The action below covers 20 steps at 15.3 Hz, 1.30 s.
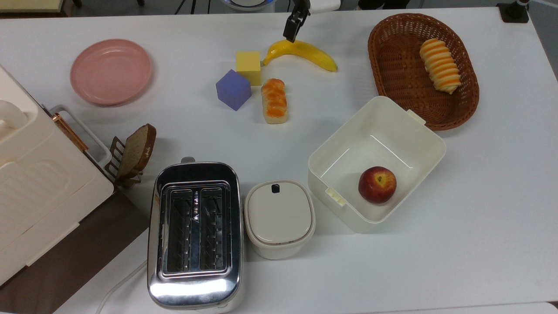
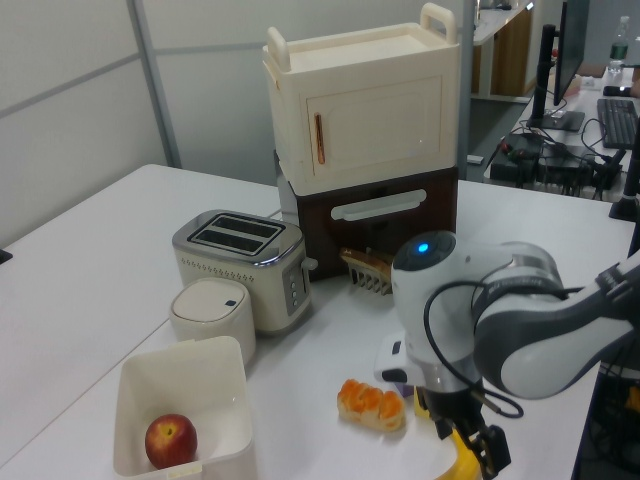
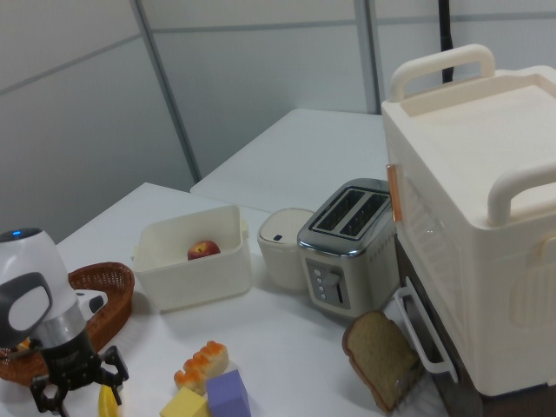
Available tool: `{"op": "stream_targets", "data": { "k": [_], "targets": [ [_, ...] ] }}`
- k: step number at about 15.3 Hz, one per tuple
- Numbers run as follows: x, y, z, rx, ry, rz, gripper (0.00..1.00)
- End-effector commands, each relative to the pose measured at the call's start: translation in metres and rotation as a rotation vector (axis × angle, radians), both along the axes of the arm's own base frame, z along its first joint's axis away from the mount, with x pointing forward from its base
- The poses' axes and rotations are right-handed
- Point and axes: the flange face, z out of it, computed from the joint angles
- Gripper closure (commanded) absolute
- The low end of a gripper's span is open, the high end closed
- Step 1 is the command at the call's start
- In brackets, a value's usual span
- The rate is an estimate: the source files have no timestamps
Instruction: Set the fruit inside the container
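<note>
Poised over the banana (image 1: pixel 305 51) now, gripper (image 1: pixel 291 33) just above its stem end, at the far edge of the desk (image 1: pixel 479 196) in the top view. Jaws spread apart and holding nothing, plain to see in the right view, with the yellow tip poking up just beside them. Banana lying flat, curved, between the yellow cube (image 1: pixel 248 66) and the wicker basket (image 1: pixel 401 65), well apart from the cream tub (image 1: pixel 388 126), where a red apple (image 1: pixel 377 184) already sits. Grasp not yet made, then. Best done, by the look of it, by shifting along toward the thicker middle of the fruit instead of the thin stem, straddling it across its narrow width, dropping straight down until both sides are bracketed, then closing gently on that smooth skin. Worth keeping clear of the cube at the stem end and the striped bread roll (image 1: pixel 274 100) nearby. Plenty of room in the tub beside the apple, though a long fruit may need to go in along the diagonal. Hard to judge the height left above the banana: arm cut off at the top view's upper edge, banana cropped at the bottom of the left view behind the arm's bulk.
</note>
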Motion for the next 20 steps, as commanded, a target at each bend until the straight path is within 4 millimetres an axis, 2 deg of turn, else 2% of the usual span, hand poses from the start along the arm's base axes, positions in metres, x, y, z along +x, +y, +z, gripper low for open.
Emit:
{"op": "stream_targets", "data": {
  "k": [1,5,9,11,12,16,17,18,19,20],
  "targets": [
    [0.007,0.008,-0.030,0.015,0.016,0.009,0.11],
    [0.017,0.015,-0.049,0.003,0.006,-0.010,0.23],
    [0.025,0.024,-0.047,-0.003,-0.001,-0.036,0.45],
    [0.029,0.033,-0.034,-0.001,-0.019,-0.054,0.49],
    [0.037,0.036,-0.020,-0.003,-0.024,-0.075,0.49],
    [0.085,0.044,0.069,0.025,-0.095,-0.148,0.50],
    [0.092,0.042,0.083,0.029,-0.103,-0.158,0.50],
    [0.094,0.037,0.085,0.026,-0.096,-0.161,0.50],
    [0.092,0.037,0.077,0.014,-0.083,-0.155,0.43],
    [0.089,0.038,0.059,-0.006,-0.051,-0.149,0.38]
  ]
}}
